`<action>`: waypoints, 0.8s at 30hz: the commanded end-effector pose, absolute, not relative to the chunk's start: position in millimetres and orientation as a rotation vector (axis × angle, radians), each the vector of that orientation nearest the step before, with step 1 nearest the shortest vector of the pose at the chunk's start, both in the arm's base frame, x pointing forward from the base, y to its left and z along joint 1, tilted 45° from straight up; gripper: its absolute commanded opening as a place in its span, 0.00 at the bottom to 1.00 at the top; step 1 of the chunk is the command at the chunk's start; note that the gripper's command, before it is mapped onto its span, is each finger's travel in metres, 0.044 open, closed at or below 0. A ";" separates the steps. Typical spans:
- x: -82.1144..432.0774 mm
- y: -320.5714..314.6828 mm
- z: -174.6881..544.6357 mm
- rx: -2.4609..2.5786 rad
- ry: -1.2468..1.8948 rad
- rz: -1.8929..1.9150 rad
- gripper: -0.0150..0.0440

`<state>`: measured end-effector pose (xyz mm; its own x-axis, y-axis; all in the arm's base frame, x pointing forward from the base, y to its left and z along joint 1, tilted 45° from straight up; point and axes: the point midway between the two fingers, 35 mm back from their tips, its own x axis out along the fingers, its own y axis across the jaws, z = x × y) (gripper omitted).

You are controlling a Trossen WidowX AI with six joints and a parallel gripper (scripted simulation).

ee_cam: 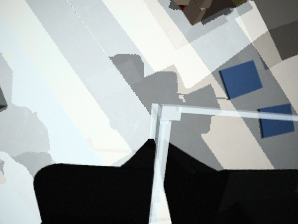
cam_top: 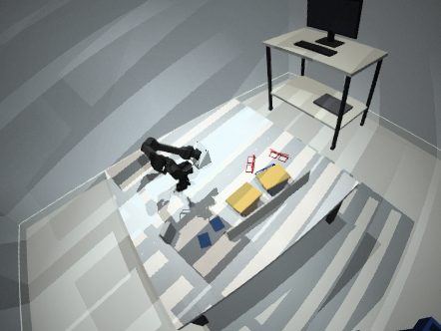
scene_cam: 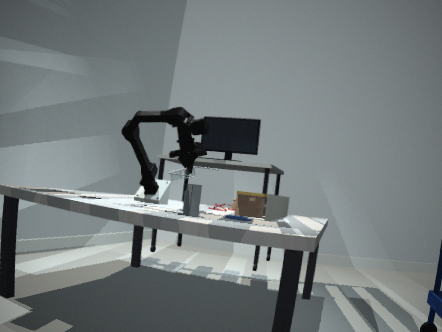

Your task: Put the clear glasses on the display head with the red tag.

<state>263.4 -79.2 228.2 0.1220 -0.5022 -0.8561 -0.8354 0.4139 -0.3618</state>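
Observation:
My gripper [cam_top: 183, 189] [scene_cam: 189, 170] [ee_cam: 155, 144] points down and is shut on the clear glasses [ee_cam: 235, 113], well above the table. In the wrist view one clear bar runs down between the fingertips and another reaches right; faint outlines of them show near the fingers in the exterior view. Two brown blocks with yellow tops [cam_top: 244, 198] [cam_top: 272, 178] stand to the right in the top view. I cannot tell whether they are the display heads, and no red tag is readable. A brown shape [ee_cam: 200, 11] with a small red patch is cut off at the wrist view's top.
Two blue squares [cam_top: 205, 239] [cam_top: 217, 223] [ee_cam: 241, 80] [ee_cam: 276, 121] lie on the table. An upright grey block [cam_top: 168, 232] [scene_cam: 192, 201] stands near them. A long low panel [cam_top: 269, 206] [scene_cam: 277, 208] stands in front of the yellow-topped blocks. Red glasses lie beyond those blocks.

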 end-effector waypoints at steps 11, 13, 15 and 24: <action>224.3 -76.8 252.0 -1.532 1.312 0.670 0.25; 218.9 -76.1 255.0 -1.579 1.277 0.704 0.25; 213.5 -75.3 257.8 -1.627 1.241 0.737 0.25; 189.4 -70.4 269.2 -1.859 1.069 0.861 0.25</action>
<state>198.5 -73.4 266.8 0.3707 -0.3690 -0.8523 -0.9262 -0.2146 -0.3099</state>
